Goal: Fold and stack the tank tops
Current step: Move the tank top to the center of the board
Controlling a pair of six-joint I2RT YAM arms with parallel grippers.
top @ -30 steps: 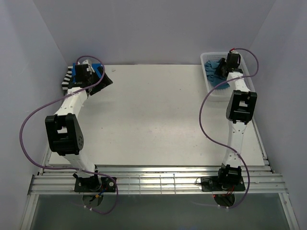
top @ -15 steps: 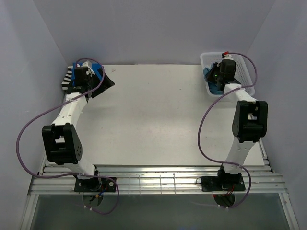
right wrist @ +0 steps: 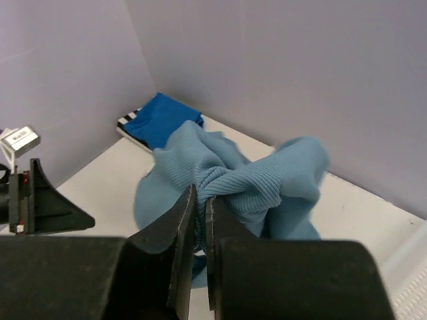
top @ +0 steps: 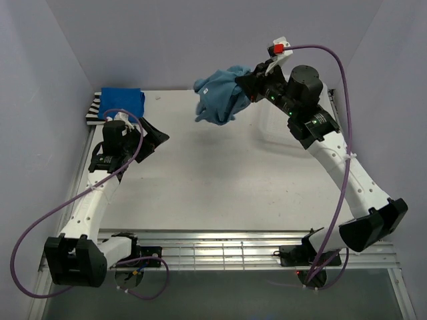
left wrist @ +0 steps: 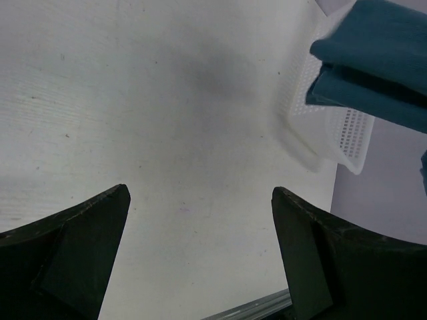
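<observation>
Now the right gripper (right wrist: 200,195) pinches a bunched fold of the teal top (top: 219,95), holding it above the tabletop's (top: 200,180) far edge, probably to lay it flat for folding; the left gripper (top: 152,137) hovers spread wide near the blue top (top: 123,102) in the far-left corner.

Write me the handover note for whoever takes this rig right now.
Grippers: the left gripper is open and empty, well above the table. The right gripper is shut on the teal tank top, which hangs bunched in the air over the far side.
Done: the blue tank top lies folded on the striped tank top in the far left corner.
Left: spread the teal one, fold it, add it to that stack.
</observation>
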